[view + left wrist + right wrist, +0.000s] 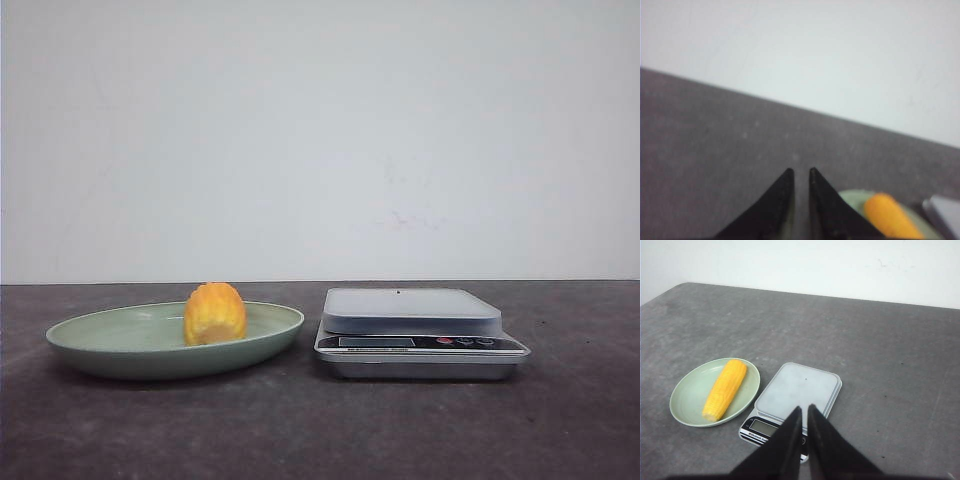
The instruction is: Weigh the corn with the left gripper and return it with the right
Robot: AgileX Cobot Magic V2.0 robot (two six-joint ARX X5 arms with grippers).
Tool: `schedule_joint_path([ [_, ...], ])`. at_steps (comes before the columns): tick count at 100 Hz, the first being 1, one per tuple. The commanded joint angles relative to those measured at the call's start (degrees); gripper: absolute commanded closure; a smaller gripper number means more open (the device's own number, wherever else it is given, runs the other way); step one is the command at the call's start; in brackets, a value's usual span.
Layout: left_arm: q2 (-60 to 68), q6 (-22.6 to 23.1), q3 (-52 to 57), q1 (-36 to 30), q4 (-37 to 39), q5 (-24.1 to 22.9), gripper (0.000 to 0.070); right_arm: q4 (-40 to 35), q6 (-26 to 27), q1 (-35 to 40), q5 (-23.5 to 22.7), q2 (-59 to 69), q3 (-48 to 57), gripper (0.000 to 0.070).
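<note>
The yellow-orange corn [214, 314] lies in the pale green dish [110, 352] on the left of the table. The right wrist view shows the corn [725, 389] lying lengthwise in the dish [687, 392]. The silver kitchen scale [410, 310] stands right of the dish with nothing on its platform. My left gripper [800, 171] is shut and empty, above the table beside the dish [852, 197] and the corn [890, 215]. My right gripper [805, 407] is shut and empty, held high over the near side of the scale [800, 387]. Neither gripper shows in the front view.
The table [560, 420] is dark grey, with a white wall [320, 130] behind it. The scale's corner [946, 210] shows beside the dish in the left wrist view. The scale's display [761, 427] faces the robot.
</note>
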Motion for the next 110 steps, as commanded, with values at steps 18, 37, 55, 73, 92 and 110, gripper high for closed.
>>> schedule_joint_path([
  [18, -0.2, 1.1, -6.0, 4.0, 2.4, 0.5, 0.0671, 0.6, 1.0, 0.5, 0.0, 0.1, 0.6, 0.0689],
  [37, -0.2, 5.4, -5.9, 4.3, -3.9, 0.6, 0.0671, 0.6, 1.0, 0.5, 0.0, 0.1, 0.6, 0.0689],
  [55, -0.2, 5.5, -5.9, 4.3, -3.9, 0.5, 0.0671, 0.6, 1.0, 0.5, 0.0, 0.1, 0.6, 0.0689],
  [73, -0.2, 5.5, -5.9, 4.3, -3.9, 0.5, 0.0671, 0.6, 1.0, 0.5, 0.0, 0.1, 0.6, 0.0689],
  [92, -0.2, 5.5, -5.9, 4.3, -3.9, 0.5, 0.0671, 0.6, 1.0, 0.5, 0.0, 0.1, 0.6, 0.0689],
  [110, -0.2, 5.5, -5.9, 4.3, -3.9, 0.5, 0.0671, 0.6, 1.0, 0.5, 0.0, 0.1, 0.6, 0.0689],
])
